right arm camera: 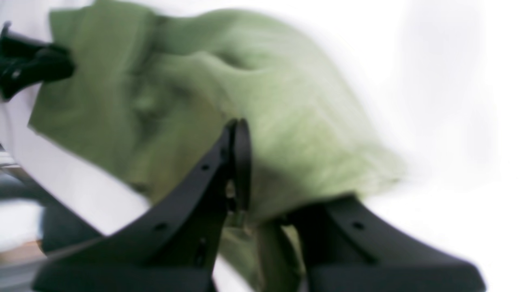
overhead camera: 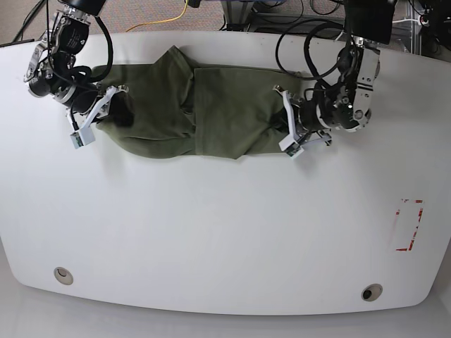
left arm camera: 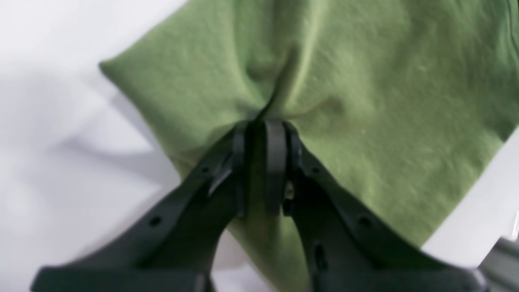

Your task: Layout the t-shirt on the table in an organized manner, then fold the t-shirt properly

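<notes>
T-shirt (overhead camera: 204,113) between both grippers, seemingly pinched.

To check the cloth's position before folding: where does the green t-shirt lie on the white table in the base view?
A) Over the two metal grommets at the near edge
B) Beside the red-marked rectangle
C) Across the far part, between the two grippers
C: the t-shirt stretches between the right gripper and left gripper, far from the near edge of the table.

Blurred t-shirt (right arm camera: 227,93) hides right hand (right arm camera: 259,202) fingertip (one only).
</notes>
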Action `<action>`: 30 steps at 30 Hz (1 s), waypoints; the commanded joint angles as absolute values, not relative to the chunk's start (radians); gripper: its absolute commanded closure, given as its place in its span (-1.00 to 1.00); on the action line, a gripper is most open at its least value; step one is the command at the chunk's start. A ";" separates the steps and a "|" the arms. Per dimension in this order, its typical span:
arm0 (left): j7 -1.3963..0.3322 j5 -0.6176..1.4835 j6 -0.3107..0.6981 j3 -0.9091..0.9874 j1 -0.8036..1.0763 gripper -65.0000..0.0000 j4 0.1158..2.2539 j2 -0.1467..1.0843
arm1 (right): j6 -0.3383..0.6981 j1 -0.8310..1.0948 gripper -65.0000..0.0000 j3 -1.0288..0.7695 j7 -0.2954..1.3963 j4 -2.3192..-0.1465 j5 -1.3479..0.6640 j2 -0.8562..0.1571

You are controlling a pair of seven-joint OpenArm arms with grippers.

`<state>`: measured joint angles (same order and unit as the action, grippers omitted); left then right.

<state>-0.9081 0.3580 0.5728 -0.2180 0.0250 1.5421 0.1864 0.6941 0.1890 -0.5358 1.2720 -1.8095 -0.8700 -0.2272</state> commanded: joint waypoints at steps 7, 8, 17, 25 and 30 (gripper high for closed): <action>-0.987 0.272 0.510 -0.302 0.027 0.83 1.529 0.087 | 0.698 0.188 1.00 -0.430 1.280 -1.968 -0.894 -0.232; -0.987 0.268 0.507 -0.311 0.027 0.83 1.529 0.071 | 0.698 0.188 1.00 -0.407 1.280 -1.979 -0.894 -0.232; -0.989 0.228 0.506 -0.331 -0.008 0.83 1.469 -0.016 | 0.698 0.179 1.00 -0.263 1.273 -1.995 -0.895 -0.219; -0.987 0.234 0.506 -0.329 -0.039 0.83 1.415 -0.035 | 0.698 0.159 1.00 -0.197 1.271 -1.995 -0.891 -0.179; -0.987 0.234 0.506 -0.328 -0.041 0.83 1.419 -0.035 | 0.698 0.156 1.00 -0.183 1.271 -1.995 -0.889 -0.162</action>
<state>-0.9295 0.2893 0.5194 -0.3264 -0.0422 1.4212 -0.0383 0.6964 0.1654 -0.1886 1.2911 -1.9759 -0.8680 -0.1654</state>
